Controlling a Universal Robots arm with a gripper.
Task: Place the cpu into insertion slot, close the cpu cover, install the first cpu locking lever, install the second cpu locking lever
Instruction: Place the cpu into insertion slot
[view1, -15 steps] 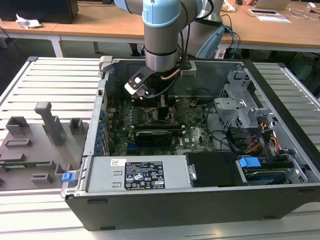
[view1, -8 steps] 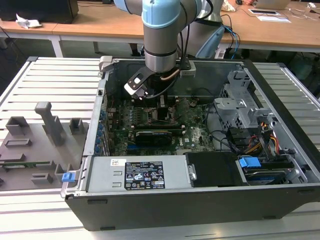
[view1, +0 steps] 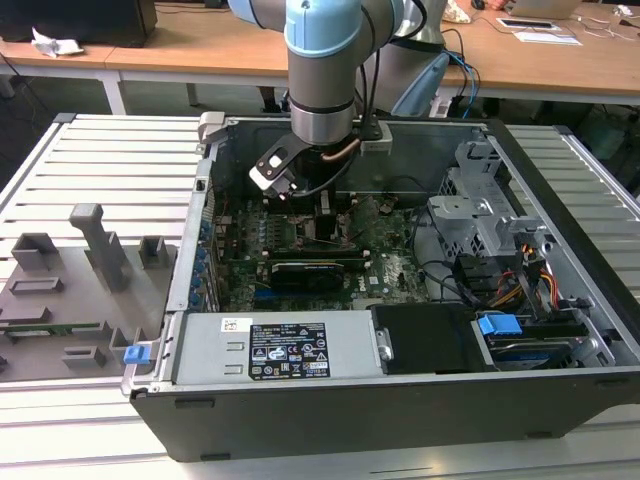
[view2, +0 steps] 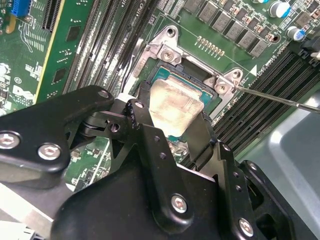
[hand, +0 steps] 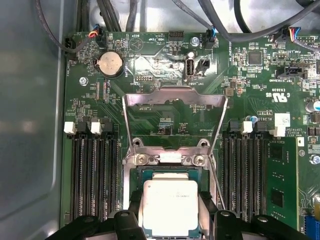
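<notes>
The cpu (hand: 170, 205) (view2: 175, 105), a flat square chip with a dull silver top, sits low in the insertion slot (view2: 165, 47) on the green motherboard. My gripper (hand: 171, 200) (view2: 174, 107) reaches down into the computer case (view1: 325, 215), its black fingers (view2: 142, 102) open at two opposite sides of the chip. The cpu cover (hand: 175, 97), a thin metal frame with a large window, stands swung up from its hinge, away from the socket. A thin wire locking lever (view2: 280, 97) (hand: 216, 175) sticks out free beside the socket.
Black memory slots (hand: 92, 175) flank the socket on both sides. A long black card (view1: 310, 272) lies across the board near it. The power supply (view1: 270, 350), drive cage (view1: 480, 215) and cables (view1: 520, 280) line the case. A grey fixture tray (view1: 80, 270) lies outside.
</notes>
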